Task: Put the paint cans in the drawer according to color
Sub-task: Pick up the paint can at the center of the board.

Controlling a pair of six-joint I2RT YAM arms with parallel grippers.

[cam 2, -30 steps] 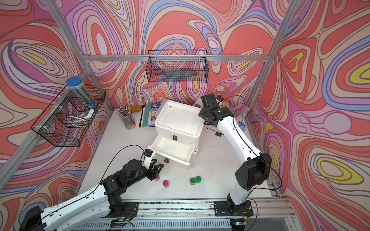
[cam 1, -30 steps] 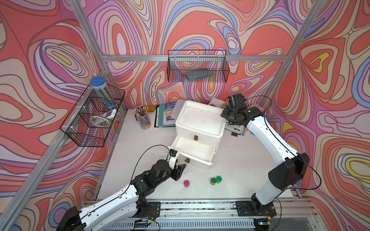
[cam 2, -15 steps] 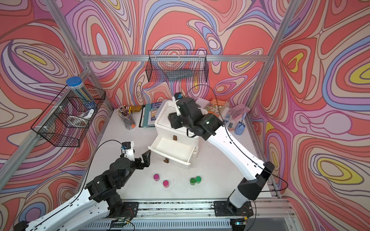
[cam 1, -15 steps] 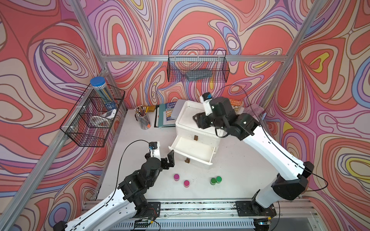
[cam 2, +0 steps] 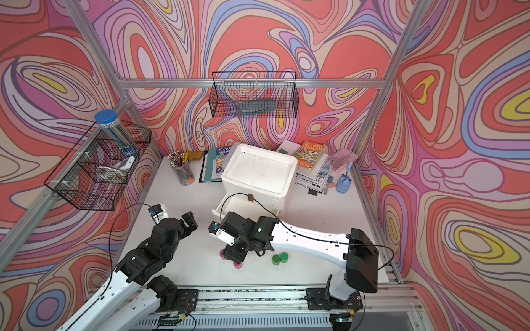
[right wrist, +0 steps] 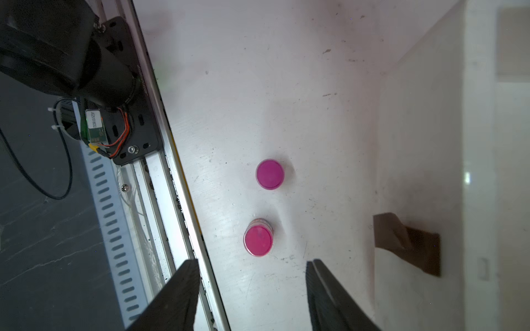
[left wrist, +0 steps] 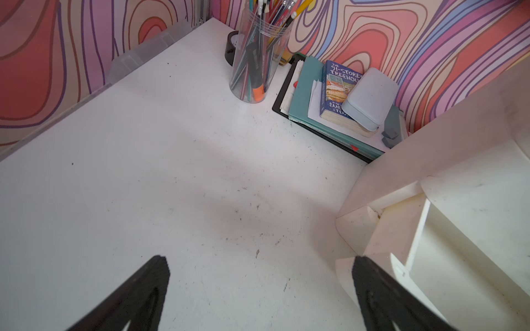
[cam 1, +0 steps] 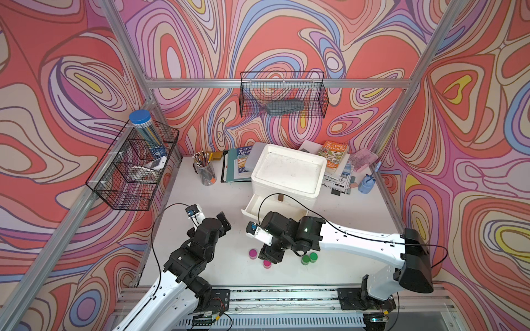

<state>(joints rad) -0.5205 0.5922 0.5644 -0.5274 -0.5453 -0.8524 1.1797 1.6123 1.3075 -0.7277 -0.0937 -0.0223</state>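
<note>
Reaching down at 6 o'clock of the white drawer unit (cam 1: 288, 172), the right gripper (cam 1: 271, 257) hangs right over the two pink paint cans (cam 1: 252, 254) in both top views, a pose that suits a straight drop onto a lid. The two green paint cans (cam 1: 305, 259) stand touching each other at 3 o'clock of the pink pair, so the colours are already grouped on the worktop (cam 1: 218, 195). The drawer (cam 1: 249, 205) is pulled out toward 6 o'clock and open from above for cans to go in, though the right arm covers most of it. No white-lidded can shows anywhere, and whether any lies in the drawer cannot be told. The left gripper (cam 1: 222, 222) sits at 9 o'clock of the drawer, well apart from the cans, probably to leave the right arm room.

The left wrist view bears this out. The left fingers (left wrist: 143, 292) stand wide apart with only bare worktop between them, one tip just beside the drawer's corner. A pencil cup (left wrist: 255, 57) stands beyond, by the wall.

In the right wrist view the right fingers (right wrist: 183, 289) are parted somewhat wider than a lid and hold nothing. The nearer pink can (right wrist: 258, 237) stands just ahead of the gap and the farther pink can (right wrist: 270, 174) beyond it. Both are upright, apart from each other, and beside the drawer's front with its brown pull tab (right wrist: 407, 249). Judged from this, the step in hand is lining up to straddle the nearer pink can.
</note>
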